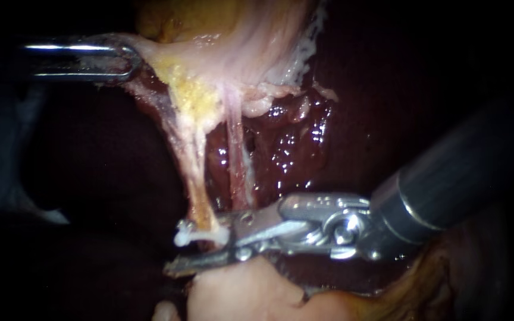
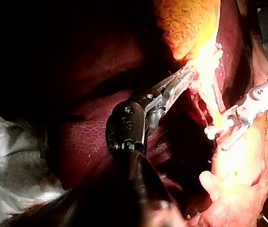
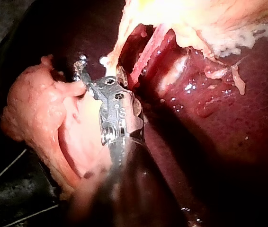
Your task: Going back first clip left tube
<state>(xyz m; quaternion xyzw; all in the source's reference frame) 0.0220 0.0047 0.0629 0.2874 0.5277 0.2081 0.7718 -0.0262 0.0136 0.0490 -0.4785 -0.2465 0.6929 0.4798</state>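
Taut left tube (image 1: 199, 190), white clip (image 1: 200, 236) across it, right instrument (image 1: 175, 248) released, left instrument (image 1: 127, 59) grasping gallbladder (image 1: 251, 41)

Endoscope: close in, facing taut pale pink tube (image 1: 194, 178) stretched over wet dark-red liver (image 1: 287, 148); slim silver left instrument (image 1: 127, 59) enters at view's left, dark-shafted right instrument (image 1: 176, 249) at right. Left wrist camera: behind own shaft, sighting along it at yellow mottled gallbladder (image 2: 191, 26), farther back. Right wrist camera: tight behind own shaft, facing tube's lower end. All three views share tube, small white clip (image 1: 200, 236), liver. Endoscope and left wrist views share both instruments.
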